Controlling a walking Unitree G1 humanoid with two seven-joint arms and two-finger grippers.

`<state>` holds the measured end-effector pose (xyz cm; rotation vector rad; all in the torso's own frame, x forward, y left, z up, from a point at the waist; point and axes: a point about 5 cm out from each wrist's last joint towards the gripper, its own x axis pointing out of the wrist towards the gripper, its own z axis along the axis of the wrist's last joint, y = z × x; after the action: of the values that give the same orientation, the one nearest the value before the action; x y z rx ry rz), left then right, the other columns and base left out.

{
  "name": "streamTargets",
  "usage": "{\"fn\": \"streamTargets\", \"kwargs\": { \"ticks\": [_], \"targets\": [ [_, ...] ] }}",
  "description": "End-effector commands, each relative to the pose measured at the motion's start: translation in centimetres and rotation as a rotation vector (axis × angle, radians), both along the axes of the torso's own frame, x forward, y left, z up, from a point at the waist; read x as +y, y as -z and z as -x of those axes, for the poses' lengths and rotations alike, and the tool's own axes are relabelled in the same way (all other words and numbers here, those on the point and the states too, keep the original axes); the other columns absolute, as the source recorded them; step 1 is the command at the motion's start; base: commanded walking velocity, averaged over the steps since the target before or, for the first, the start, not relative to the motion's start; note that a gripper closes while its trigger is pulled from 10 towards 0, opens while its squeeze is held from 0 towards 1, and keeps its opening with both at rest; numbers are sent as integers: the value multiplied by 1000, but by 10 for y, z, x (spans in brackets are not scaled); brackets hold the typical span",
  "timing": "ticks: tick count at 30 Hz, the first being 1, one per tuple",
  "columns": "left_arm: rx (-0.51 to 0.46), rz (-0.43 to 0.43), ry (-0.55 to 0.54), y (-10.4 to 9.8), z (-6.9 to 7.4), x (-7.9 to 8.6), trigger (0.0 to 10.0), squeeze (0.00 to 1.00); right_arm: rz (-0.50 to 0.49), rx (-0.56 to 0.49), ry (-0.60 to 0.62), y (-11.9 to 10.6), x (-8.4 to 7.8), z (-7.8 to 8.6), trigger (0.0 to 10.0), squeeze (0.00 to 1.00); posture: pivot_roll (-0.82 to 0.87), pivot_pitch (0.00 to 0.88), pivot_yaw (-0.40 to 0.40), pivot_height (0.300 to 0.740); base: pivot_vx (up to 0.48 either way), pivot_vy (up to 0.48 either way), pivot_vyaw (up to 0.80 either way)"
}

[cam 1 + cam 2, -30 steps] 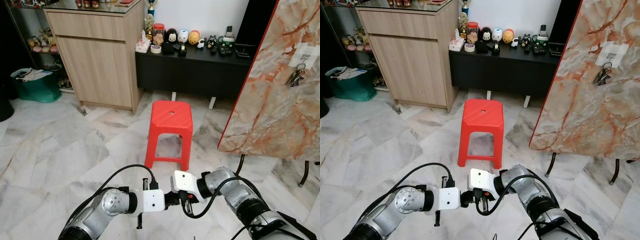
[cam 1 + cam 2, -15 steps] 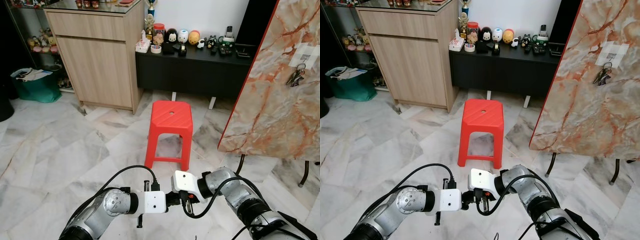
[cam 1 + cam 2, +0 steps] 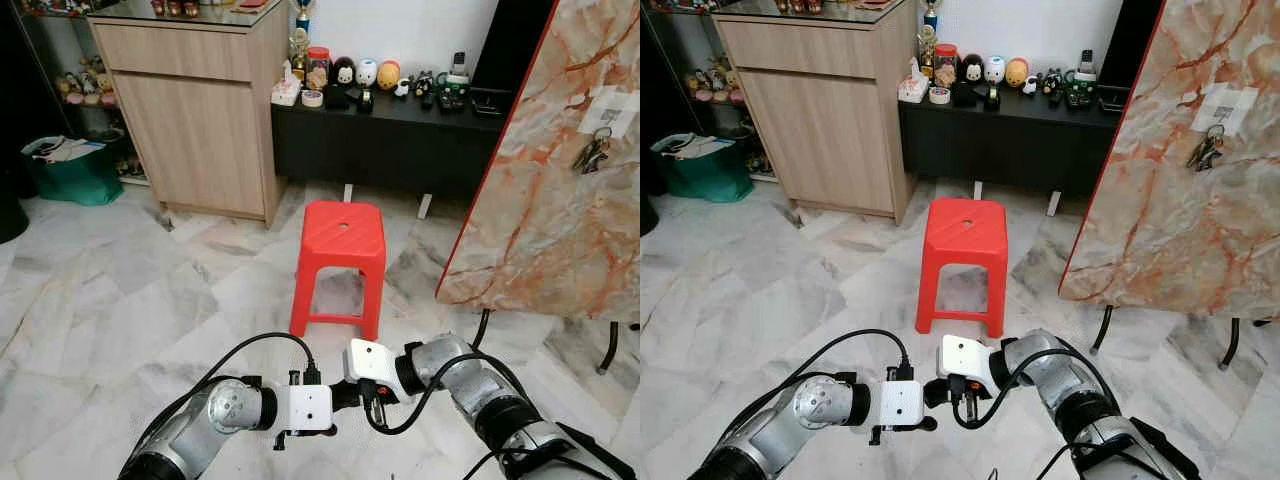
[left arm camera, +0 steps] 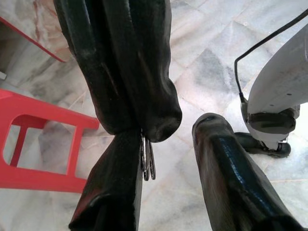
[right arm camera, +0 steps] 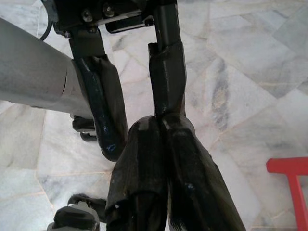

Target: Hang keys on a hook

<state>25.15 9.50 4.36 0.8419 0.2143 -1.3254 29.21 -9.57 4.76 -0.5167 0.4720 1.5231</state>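
Note:
Low in front of me my two grippers meet above the marble floor. My right gripper [image 5: 159, 122] is shut, and a thin metal key ring [image 4: 147, 163] sticks out from between its tips. My left gripper [image 3: 343, 398] is open around those tips, with one finger [image 4: 113, 192] touching the ring and the other finger [image 4: 231, 178] standing apart. Far to the right a bunch of keys [image 3: 590, 153] hangs from a white hook [image 3: 610, 103] high on a leaning marble-patterned board [image 3: 550, 210].
A red plastic stool [image 3: 340, 245] stands just ahead of the grippers. Behind it is a low black table [image 3: 390, 140] with small figures on it, and a wooden cabinet [image 3: 195, 110] to its left. A green bag [image 3: 72, 172] sits at the far left.
My left gripper has opened: one black finger now stands apart from the other. The right arm and the view have barely moved.

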Motion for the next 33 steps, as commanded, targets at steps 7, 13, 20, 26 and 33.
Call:
{"fn": "streamTargets", "kwargs": {
  "ticks": [7, 13, 20, 26, 33],
  "targets": [
    [12, -21, -43, -2, -4, 12, 10000, 0, 31, -12, -64, -1, 0, 2, 0, 0, 135, 0, -90, 740, 0, 0, 0],
    [2, -40, -62, 1, -7, 12, 10000, 0, 24, -8, -69, -2, 1, 2, 0, 0, 135, 0, -90, 740, 0, 0, 0],
    [-20, -66, -71, 3, -9, 13, 10000, 0, 35, -17, -66, -2, -2, 1, 0, 0, 129, 0, -89, 740, 0, 0, 0],
    [-20, -79, -61, 3, -8, 13, 10000, 0, 60, -22, -73, -2, -5, 1, 0, 0, 131, 0, -88, 740, 0, 0, 0],
    [-12, -72, -57, 4, -7, 12, 10000, 0, 62, -28, -66, -2, -5, 0, 0, 0, 129, 0, -86, 740, 0, 0, 0]
  ]
}}
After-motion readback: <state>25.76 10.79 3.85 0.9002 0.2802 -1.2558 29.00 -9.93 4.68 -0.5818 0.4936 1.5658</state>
